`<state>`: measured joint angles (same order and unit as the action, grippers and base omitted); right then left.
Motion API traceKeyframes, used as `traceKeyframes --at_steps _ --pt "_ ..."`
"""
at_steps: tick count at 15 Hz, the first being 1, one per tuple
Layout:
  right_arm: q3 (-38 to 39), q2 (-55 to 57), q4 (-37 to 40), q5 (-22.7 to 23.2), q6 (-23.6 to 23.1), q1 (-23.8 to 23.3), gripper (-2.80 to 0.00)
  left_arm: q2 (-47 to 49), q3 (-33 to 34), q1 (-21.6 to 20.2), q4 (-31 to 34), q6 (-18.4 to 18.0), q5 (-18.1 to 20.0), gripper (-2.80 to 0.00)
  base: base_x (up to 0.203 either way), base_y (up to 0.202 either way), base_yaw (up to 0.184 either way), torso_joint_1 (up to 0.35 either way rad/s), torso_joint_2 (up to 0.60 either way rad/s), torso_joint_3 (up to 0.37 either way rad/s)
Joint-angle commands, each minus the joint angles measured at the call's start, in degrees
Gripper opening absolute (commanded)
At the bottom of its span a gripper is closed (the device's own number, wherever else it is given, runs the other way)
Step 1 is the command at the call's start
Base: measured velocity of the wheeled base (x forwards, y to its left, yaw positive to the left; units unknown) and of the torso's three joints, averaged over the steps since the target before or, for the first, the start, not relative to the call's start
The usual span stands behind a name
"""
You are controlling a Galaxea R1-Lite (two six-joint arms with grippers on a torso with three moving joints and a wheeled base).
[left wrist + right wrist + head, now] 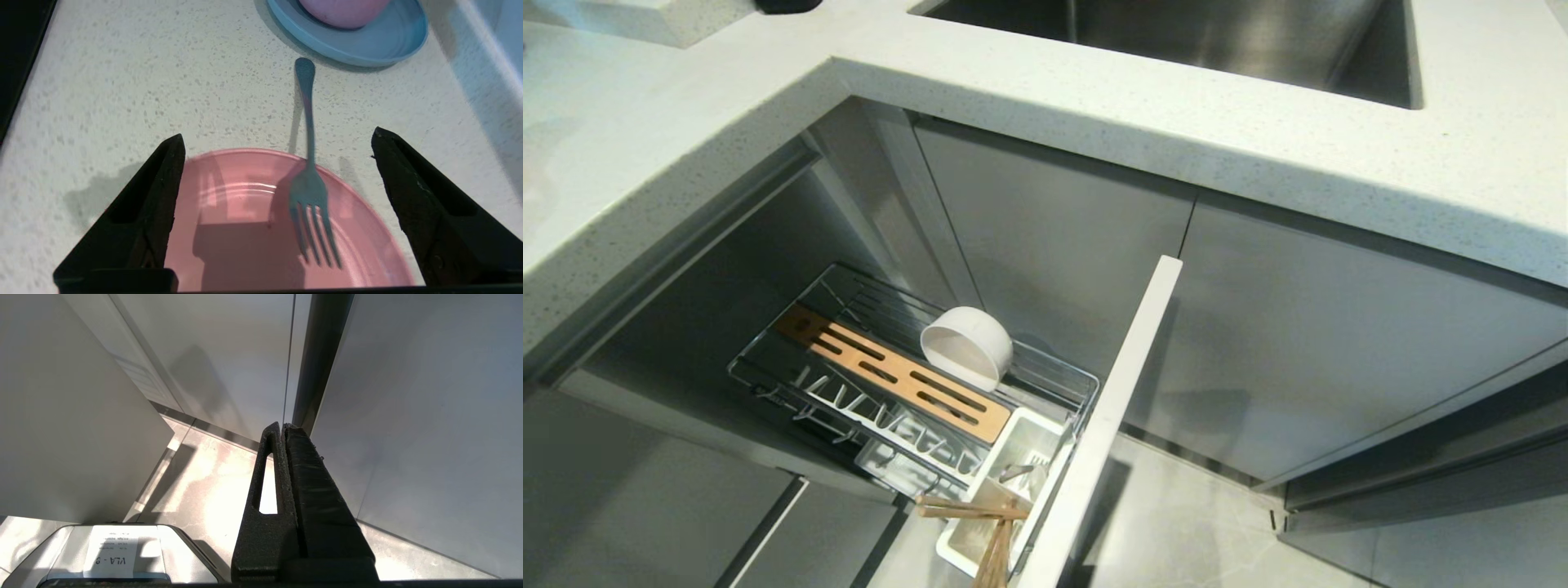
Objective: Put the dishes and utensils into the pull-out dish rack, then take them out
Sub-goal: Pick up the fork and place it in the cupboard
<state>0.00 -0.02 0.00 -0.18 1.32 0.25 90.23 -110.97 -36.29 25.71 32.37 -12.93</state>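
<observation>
The pull-out dish rack (745, 369) stands drawn out under the counter. A white bowl (968, 343) lies tipped on its side in it, beside the slotted wooden strip (890, 371). Wooden chopsticks (980, 510) stick out of the white caddy (1037, 433). The left wrist view shows a pink plate (229, 212) on the speckled countertop. A metal fork (312, 192) rests with its tines in the plate and its handle over the rim. My left gripper (278, 133) hovers over the plate, open and empty. My right gripper (282, 425) hangs shut by the cabinet fronts. Neither arm shows in the head view.
A blue plate (380, 45) carrying a pink bowl (343, 10) sits just beyond the fork's handle. The rack's pale front panel (1111, 416) juts out over the floor. A steel sink (1176, 33) is set in the counter (686, 122) above the cabinets.
</observation>
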Motion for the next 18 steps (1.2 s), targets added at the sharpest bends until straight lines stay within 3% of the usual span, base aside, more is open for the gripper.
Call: traceKeyframes --at_steps 1,5,13,18 --pt "0.1 0.0 0.0 0.0 0.0 0.0 -2.8 2.0 -0.1 -1.3 0.5 -3.1 1.7 0.0 0.0 0.0 0.0 0.0 0.0 0.0" --pt "0.1 0.0 0.0 0.0 0.0 0.0 -2.8 3.9 -0.2 -1.4 2.9 -6.9 2.4 0.0 0.0 0.0 0.0 0.0 0.0 0.0" --pt "0.1 0.0 0.0 0.0 0.0 0.1 -2.8 5.7 -1.3 -2.0 0.2 -9.0 2.6 0.0 0.0 0.0 0.0 0.0 0.0 0.0" --pt "0.1 0.0 0.0 0.0 0.0 0.0 -2.8 7.1 -1.3 -2.3 -1.4 -9.6 8.1 0.0 0.0 0.0 0.0 0.0 0.0 0.0"
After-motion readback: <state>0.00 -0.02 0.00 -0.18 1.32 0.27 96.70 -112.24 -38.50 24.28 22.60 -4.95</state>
